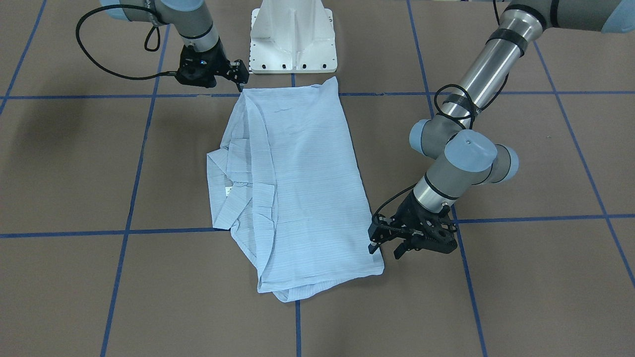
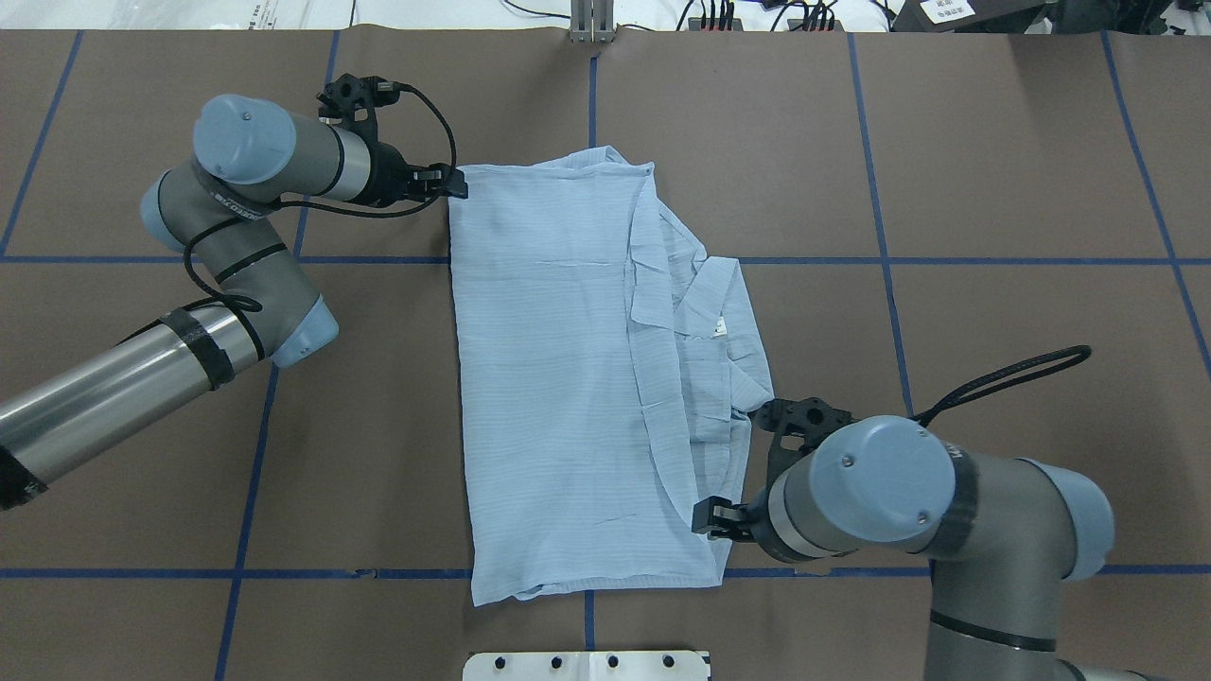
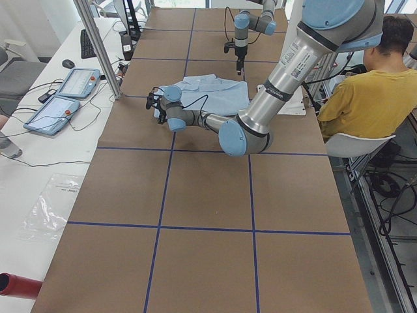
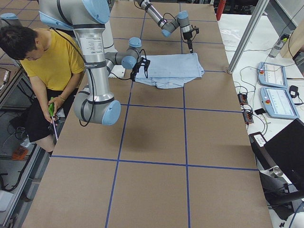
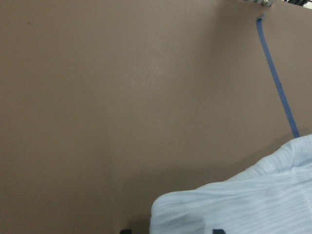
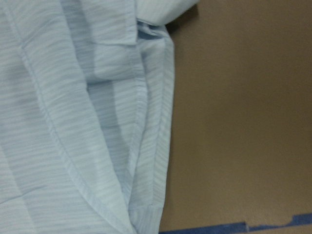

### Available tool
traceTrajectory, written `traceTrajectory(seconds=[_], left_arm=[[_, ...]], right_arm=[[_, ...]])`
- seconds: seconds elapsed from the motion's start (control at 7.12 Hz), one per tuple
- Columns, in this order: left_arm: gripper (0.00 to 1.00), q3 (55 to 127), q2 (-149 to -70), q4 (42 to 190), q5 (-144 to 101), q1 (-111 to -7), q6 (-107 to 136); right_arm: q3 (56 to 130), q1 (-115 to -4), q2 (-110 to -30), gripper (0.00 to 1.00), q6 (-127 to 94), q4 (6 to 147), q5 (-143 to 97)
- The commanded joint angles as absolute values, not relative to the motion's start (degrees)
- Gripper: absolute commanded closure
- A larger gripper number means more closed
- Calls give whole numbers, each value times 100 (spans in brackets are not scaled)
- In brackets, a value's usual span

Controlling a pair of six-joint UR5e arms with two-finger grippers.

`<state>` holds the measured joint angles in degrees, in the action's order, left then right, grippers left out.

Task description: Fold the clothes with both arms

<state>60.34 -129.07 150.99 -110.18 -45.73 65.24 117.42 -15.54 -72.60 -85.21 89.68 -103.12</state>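
The light blue shirt [image 2: 568, 378] is lying folded lengthwise in the middle of the brown worktop [image 2: 946, 189], its collar and button strip showing along the edge on the robot's right. The left gripper [image 1: 384, 249] is sitting low at the shirt's far corner on the robot's left, jaws apart; in its wrist view that corner is lying between the two fingertips. The right gripper [image 1: 242, 77] is sitting at the opposite near corner, close to the white pedestal [image 1: 292, 37], jaws looking apart and just beside the cloth's edge.
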Motion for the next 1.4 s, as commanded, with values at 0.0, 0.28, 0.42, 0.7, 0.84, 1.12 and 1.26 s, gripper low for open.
traceTrajectory(seconds=[0.0, 0.28, 0.42, 0.7, 0.84, 1.12, 1.26], left_arm=[[27, 6152, -12780, 15100, -11021, -4570, 6530], [27, 6152, -12771, 15100, -11013, -4570, 6548], [27, 6152, -12736, 15108, -11013, -4570, 6557], [27, 6161, -12735, 15108, -11013, -4570, 6557], [27, 6161, -12727, 15108, -11013, -4570, 6557], [27, 6161, -12727, 15108, -11021, -4570, 6565], [27, 6161, -12727, 15108, -11013, -4570, 6565]], right_arm=[[11357, -1407, -6279, 0, -7175, 10225, -9758], [11119, -1266, -6100, 0, -6603, 10397, -9414], [11031, -1257, -6091, 0, -6409, 10397, -9335], [10891, -1143, -6091, 0, -6311, 10406, -9186], [10872, -1064, -6100, 0, -6311, 10441, -9098], [10785, -949, -6091, 0, -6302, 10503, -8843], [10775, -984, -6100, 0, -6302, 10599, -8816]])
